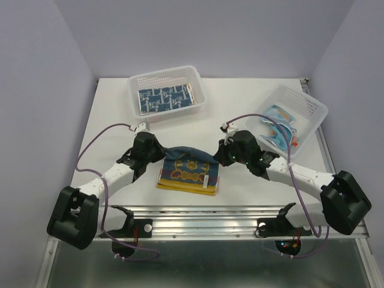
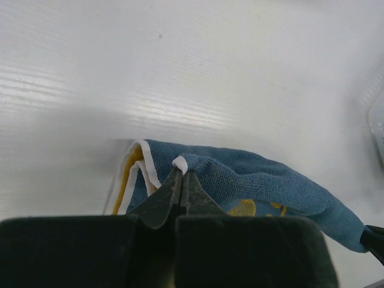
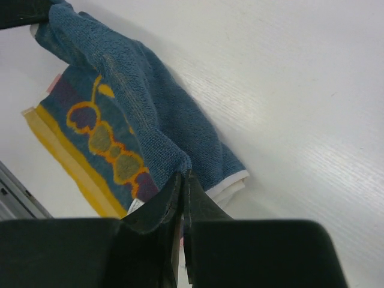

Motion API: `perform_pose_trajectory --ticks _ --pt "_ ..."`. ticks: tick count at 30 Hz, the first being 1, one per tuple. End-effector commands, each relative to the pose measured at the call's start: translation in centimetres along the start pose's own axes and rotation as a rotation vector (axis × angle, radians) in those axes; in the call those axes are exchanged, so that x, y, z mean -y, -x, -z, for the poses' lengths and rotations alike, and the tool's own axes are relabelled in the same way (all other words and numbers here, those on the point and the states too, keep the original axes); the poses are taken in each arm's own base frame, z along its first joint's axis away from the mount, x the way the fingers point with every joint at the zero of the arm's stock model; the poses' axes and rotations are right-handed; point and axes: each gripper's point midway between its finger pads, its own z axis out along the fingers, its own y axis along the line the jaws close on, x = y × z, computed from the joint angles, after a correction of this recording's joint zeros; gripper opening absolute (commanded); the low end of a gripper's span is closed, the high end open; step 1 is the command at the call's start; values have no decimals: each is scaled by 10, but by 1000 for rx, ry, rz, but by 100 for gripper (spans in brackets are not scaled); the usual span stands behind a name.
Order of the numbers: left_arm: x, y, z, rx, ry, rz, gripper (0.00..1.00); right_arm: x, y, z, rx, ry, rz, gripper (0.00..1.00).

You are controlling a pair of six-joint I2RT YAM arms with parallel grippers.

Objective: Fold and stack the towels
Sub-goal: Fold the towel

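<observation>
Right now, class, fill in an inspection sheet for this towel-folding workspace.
Surface: white table, no spills seen.
Job's things: blue towel mid-table, far edge lifted; navy towel folded in left basket; crumpled towels in right basket.
Clutter: nothing seen.
Grippers: left gripper shut on blue towel's edge; right gripper shut on its other end.
Cables: purple cables loop over each arm, off the towels.
Surroundings: pale walls; metal rail at the near edge.
</observation>
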Motion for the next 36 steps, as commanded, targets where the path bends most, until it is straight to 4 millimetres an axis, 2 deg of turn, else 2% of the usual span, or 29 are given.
perform_pose_trajectory --ticks 1,6,12,14,22,28,33,34,36 --pt "1 -8 12 9 -46 36 0 -19 -3 11 28 52 -42 1" --pt "-15 -24 28 -9 -27 72 0 -34 -25 20 -14 95 -65 1" --pt "-20 -30 46 14 -55 98 0 -52 -49 32 -48 157 -91 1" --pt "-18 -38 51 -11 -91 104 0 -58 -57 37 -60 181 -98 1" --pt "-24 -57 59 -57 -117 122 0 -61 -73 45 -85 203 -103 1" --pt "-26 -59 64 -57 -112 165 0 -60 -90 37 -117 216 -130 2" --pt "-35 -63 66 -83 -51 180 0 -62 -92 33 -131 215 -130 6" --pt "-39 -67 68 -97 -29 184 2 -61 -92 32 -134 212 -131 7" --pt "-41 -67 70 -98 -17 184 33 -63 -95 33 -143 222 -136 11"
